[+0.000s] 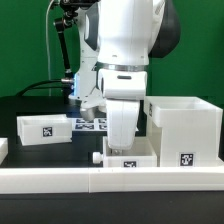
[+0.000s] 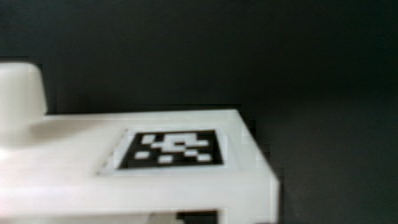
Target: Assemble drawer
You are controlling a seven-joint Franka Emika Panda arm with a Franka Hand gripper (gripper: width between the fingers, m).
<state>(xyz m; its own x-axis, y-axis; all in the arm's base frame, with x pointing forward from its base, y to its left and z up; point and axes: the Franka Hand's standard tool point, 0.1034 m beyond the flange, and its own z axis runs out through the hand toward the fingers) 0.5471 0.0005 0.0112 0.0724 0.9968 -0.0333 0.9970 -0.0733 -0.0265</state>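
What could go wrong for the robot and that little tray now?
The gripper is down at the small tray, which sits close beside the casing; moving it could bump the casing. The tray also lies right by the border rail, so it might catch there. I cannot tell whether the gripper holds the tray; it may slip.

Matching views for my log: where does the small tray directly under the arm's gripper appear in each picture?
Exterior view: the small tray sits low at centre, to the exterior view's left of the large casing.
Wrist view: likely the same tray, seen close up against the dark table.
Shared landmark: its square tag.
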